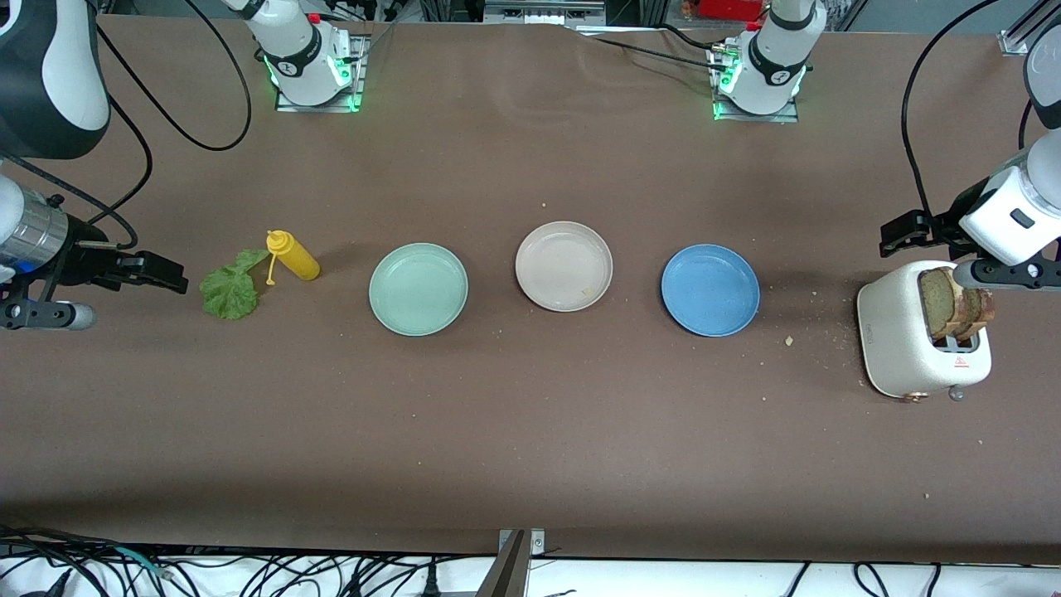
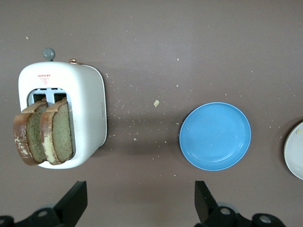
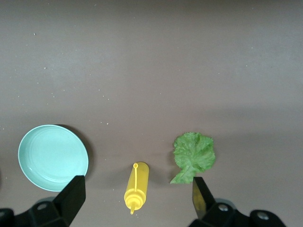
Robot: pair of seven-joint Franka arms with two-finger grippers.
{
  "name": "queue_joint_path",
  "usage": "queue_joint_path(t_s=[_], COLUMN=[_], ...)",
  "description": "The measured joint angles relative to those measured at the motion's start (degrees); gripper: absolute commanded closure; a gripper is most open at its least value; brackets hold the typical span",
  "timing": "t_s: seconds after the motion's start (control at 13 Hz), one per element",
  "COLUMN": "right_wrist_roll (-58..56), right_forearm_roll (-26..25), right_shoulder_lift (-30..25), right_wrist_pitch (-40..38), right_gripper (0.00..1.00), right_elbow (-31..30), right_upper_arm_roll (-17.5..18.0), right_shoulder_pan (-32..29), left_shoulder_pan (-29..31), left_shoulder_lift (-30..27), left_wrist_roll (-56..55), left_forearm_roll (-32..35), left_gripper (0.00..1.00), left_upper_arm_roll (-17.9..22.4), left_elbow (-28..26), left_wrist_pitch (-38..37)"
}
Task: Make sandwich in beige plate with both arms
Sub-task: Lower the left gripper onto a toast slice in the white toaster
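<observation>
Brown desk (image 1: 530, 431); bread slices (image 1: 957, 305) stand in toaster (image 1: 912, 348), light, crumbly; pinch crusts; lettuce (image 1: 230, 288) limp; left claw (image 2: 139, 203), right claw (image 3: 137, 201) gape empty.

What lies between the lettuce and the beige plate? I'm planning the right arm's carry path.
The yellow squeeze bottle lies beside the lettuce leaf, and the mint green plate sits between them and the beige plate. Both are low, so a lifted carry should clear them. The right gripper is open beside the leaf.
</observation>
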Motion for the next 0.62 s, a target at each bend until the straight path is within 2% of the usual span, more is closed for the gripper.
queue_joint_path(t_s=[0.62], right_wrist_roll=[0.0], right_forearm_roll=[0.0], right_shoulder_lift=[0.0], right_wrist_pitch=[0.0], right_gripper=[0.0], right_elbow=[0.0], right_upper_arm_roll=[0.0], right_shoulder_pan=[0.0], left_shoulder_pan=[0.4], left_shoulder_lift=[0.2], left_wrist_roll=[0.6], left_forearm_roll=[0.1], left_gripper=[0.0], left_upper_arm_roll=[0.0], left_elbow=[0.0], left_wrist_pitch=[0.1])
